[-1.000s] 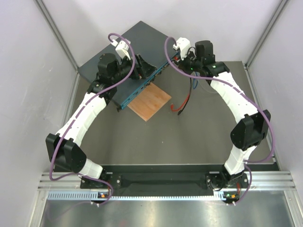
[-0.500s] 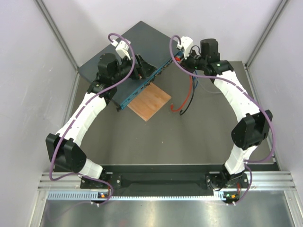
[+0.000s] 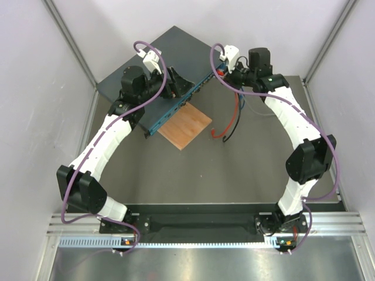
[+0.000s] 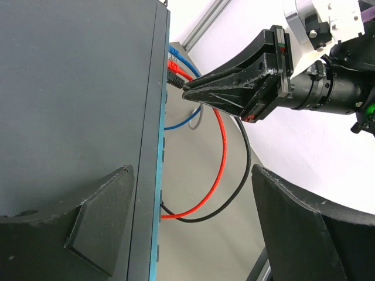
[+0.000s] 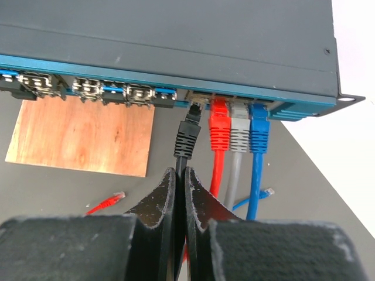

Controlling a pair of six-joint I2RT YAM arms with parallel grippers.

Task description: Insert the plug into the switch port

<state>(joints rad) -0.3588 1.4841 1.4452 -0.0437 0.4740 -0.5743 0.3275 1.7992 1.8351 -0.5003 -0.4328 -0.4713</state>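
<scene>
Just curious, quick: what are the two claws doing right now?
Left gripper: open, holding nothing.
Right gripper: closed on the black cable, just behind its plug.

So the switch (image 3: 153, 65) sits angled at the far left of the table (image 3: 234, 175), with the board (image 3: 185, 126) flat just in front of its port edge. The plug (image 5: 188, 132) has its tip at a port near that edge's right end, three other plugs (image 5: 239, 130) right beside it, and the right gripper (image 5: 180, 190) behind it, pinching the cable (image 5: 180, 163). The left gripper (image 3: 177, 83) hangs over the switch's front edge further left, fingers spread.
</scene>
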